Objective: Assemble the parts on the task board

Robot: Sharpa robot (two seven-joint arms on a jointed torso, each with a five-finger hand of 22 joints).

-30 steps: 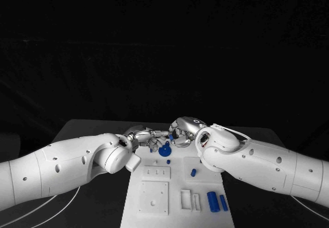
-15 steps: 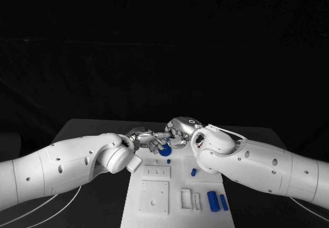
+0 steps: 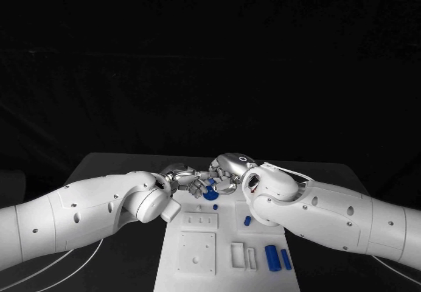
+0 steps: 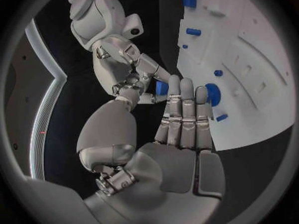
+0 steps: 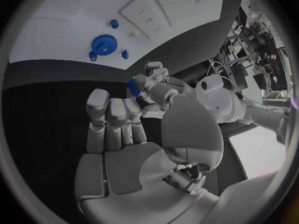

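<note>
My right hand pinches a small blue part (image 5: 132,87) above the task board's (image 3: 230,243) far edge; my left hand is part open just beside it.

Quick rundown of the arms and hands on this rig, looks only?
Both arms have smooth white rounded shells with small dark dots. The left hand and right hand are silver metal, with segmented fingers and grey pads on the palms. A thin white cable loops over the right arm.
</note>
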